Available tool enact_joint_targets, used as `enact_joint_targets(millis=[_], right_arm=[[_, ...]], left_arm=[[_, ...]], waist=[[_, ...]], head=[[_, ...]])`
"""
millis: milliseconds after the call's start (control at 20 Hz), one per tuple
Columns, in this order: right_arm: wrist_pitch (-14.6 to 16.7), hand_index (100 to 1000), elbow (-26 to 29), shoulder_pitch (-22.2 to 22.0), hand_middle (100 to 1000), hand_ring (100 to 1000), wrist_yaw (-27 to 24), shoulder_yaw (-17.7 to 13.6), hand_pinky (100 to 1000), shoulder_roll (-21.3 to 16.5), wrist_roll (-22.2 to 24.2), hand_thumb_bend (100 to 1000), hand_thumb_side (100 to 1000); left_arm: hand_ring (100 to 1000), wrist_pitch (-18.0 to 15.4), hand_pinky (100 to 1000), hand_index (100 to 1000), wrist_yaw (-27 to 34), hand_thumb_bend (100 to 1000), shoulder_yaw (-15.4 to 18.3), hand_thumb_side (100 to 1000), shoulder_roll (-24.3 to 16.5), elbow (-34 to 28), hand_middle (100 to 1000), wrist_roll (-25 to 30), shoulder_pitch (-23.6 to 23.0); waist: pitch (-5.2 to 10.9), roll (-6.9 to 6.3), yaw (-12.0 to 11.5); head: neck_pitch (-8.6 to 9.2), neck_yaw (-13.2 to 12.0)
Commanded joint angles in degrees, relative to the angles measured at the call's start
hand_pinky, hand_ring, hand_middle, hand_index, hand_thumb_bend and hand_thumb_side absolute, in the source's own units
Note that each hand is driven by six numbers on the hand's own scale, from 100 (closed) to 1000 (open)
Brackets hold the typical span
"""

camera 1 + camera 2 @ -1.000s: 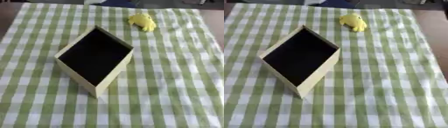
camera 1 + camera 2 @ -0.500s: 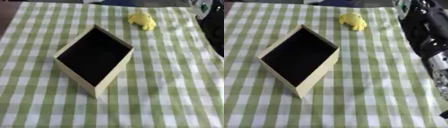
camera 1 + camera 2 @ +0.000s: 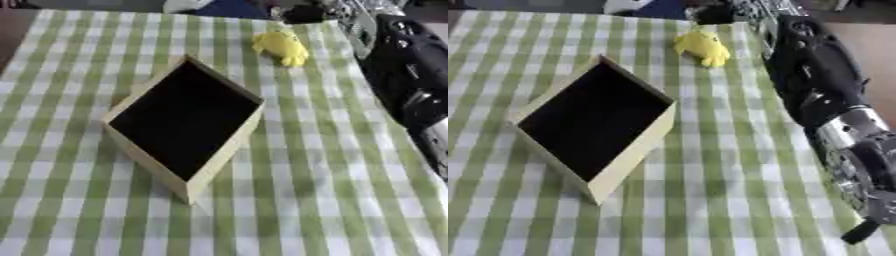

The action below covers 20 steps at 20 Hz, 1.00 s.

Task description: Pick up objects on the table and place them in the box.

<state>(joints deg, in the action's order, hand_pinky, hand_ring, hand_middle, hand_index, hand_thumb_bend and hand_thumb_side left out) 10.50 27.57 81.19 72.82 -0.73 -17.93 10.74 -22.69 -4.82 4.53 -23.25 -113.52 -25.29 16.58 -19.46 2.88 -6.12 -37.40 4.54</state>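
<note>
— What was seen at the left of the worktop (image 3: 52,210)?

— A green-and-white checked cloth (image 3: 350,200) was spread over it, and on the left half nothing of the robot's left hand was shown in either view. The box (image 3: 588,117) was found left of centre: an open, pale yellow cardboard box with a dark inside, turned so that one corner pointed toward the camera and another toward the far edge. Nothing could be made out inside it.

— And further along?

— A yellow soft toy (image 3: 282,47) was seen lying on the cloth beyond the box's far corner, near the far edge of the worktop and apart from the box. It was not touched by anything. Its exact shape could not be told, only a rounded yellow lump with a small projection at its lower right.

— What was noted at the right?

— The right arm (image 3: 820,85), black with a silver joint lower down, was stretched along the right edge of the cloth, from the lower right corner up toward the far edge. The right hand (image 3: 754,11) was shown only partly at the top, just right of the yellow soft toy and not in contact with it. Whether its fingers were released or clenched could not be told; nothing was seen to be held in them.
</note>
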Motion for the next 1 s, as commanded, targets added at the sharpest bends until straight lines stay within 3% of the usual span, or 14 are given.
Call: enact_joint_targets(millis=[50,350,450,550,700,1000], right_arm=[[-1.0,977,0.1,1.5,921,976,2.4,-1.4,912,0.1,0.0,363,1000],[0.5,1000,-0.8,1.3,931,988,2.8,-2.0,929,0.0,6.6,564,1000],[0.8,1000,-1.1,1.2,925,980,1.4,-2.4,921,-0.1,10.5,586,860],[0.7,1000,-0.8,1.3,903,950,-1.1,-2.9,905,-0.1,14.3,455,683],[-0.5,1000,1.1,1.3,893,918,-4.2,-3.1,892,-0.1,17.6,276,499],[-3.9,1000,3.7,1.4,901,904,-2.6,-3.0,898,-0.7,18.2,243,385]], left_arm=[[697,0.1,600,832,0.2,411,-0.1,550,-1.3,-1.1,752,0.4,0.7],[696,0.3,600,831,0.2,408,-0.2,551,-1.3,-1.1,752,0.6,0.7],[696,0.3,600,831,0.2,408,-0.1,552,-1.3,-1.1,752,0.6,0.7],[696,0.4,600,830,0.2,407,-0.2,553,-1.3,-1.1,752,0.6,0.7],[695,0.5,600,828,0.0,405,-0.2,554,-1.3,-1.1,751,0.7,0.6],[694,0.6,600,825,-0.2,404,-0.2,555,-1.3,-1.1,747,0.8,0.5]], waist=[[1.09,-0.18,-0.1],[1.26,0.13,0.0],[1.36,0.13,-0.1],[1.38,0.12,0.0],[1.33,0.06,0.0],[1.11,0.08,0.0]], head=[[0.46,0.4],[0.06,0.4],[-0.02,0.4],[-0.09,0.4],[-0.21,0.5],[-0.41,0.6]])
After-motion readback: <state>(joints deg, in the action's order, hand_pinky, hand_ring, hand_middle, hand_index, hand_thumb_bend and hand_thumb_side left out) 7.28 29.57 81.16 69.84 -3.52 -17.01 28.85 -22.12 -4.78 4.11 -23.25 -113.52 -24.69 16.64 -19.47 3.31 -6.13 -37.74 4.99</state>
